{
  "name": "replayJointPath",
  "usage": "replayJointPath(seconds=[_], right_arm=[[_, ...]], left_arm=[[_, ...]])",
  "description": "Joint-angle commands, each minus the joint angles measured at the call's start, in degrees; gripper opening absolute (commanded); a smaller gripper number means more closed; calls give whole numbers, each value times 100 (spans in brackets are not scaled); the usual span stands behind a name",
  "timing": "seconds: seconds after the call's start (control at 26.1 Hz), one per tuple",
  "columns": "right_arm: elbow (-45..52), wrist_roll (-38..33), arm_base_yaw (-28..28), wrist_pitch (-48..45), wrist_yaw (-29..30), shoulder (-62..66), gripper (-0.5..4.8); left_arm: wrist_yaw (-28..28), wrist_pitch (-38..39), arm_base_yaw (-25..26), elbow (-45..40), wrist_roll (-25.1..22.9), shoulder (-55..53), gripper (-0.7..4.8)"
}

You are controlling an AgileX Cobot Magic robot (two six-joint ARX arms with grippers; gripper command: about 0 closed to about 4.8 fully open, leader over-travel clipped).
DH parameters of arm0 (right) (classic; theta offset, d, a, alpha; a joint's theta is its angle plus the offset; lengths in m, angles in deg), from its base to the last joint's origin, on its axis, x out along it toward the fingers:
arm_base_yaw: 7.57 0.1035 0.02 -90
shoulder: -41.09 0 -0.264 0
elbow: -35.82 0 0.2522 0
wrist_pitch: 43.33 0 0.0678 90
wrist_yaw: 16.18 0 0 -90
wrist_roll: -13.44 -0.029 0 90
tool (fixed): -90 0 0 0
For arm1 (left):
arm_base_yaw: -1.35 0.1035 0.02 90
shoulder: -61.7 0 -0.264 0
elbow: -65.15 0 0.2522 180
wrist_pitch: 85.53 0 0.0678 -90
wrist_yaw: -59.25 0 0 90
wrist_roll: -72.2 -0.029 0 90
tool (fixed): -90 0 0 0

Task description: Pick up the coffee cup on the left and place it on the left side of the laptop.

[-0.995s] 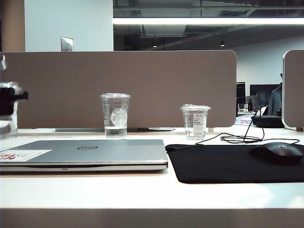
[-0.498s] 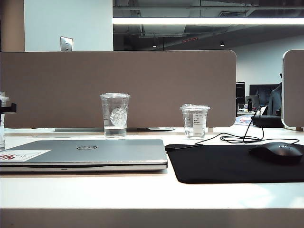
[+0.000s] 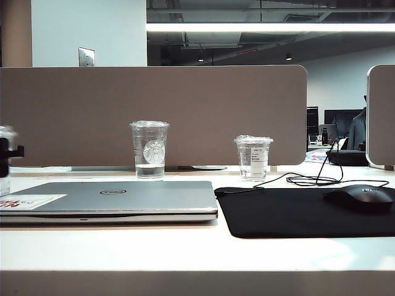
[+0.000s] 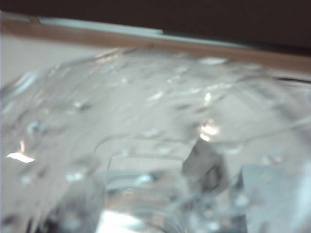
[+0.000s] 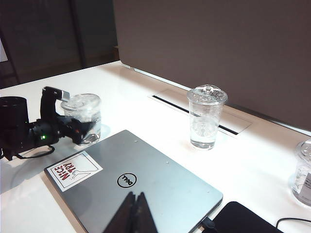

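Coffee cup (image 5: 82, 116) stands left of Dell laptop (image 5: 133, 187) — left gripper (image 5: 73, 127) astride it, jaws' grip unclear; right gripper (image 5: 132, 213) over laptop, jaws closed.

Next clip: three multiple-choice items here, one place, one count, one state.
1. Where is the short clear lidded coffee cup? A on a black mouse pad; B beside the silver laptop's sticker corner; C on the laptop lid.
2. Clear cups on the white desk? A one; B three; C five.
3. The right tool, over the laptop's near edge, is: A shut; B wide open; C holding a cup.
Key: B, the left tool is at it there; B, the right wrist view shows three; A, its fingers meet.
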Motion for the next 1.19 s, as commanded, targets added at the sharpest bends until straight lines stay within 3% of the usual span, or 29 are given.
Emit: replayJointPath(seconds=[0.04,0.31,0.61,0.65,0.73,0.8,0.92,1.19], right_arm=[[-44,9,7,-98,31,-24,-1],[-44,9,7,-98,28,-24,-1],[-44,9,7,-103,15,-24,-1],[-44,7,7,-103,7,-24,-1],[-44,7,4,-103,2,-24,-1],[-44,9,4,-101,-28,-24,-1],[-44,4,4,-94,-210,-59,-1],[-44,2,2,87,-374,-319,-2]], left_arm=[[52,31,9,-11,0,4,408],[35,-184,7,-328,-24,238,408],[-17,-184,7,-1167,-83,1340,386],[-17,-184,7,-1259,-129,1473,359],[-17,-179,7,-1456,-199,1766,255],[-13,-177,7,-1655,-197,2057,108],[-13,-111,7,-2085,-195,2688,5],[46,1300,0,-2245,-192,3816,-6]])
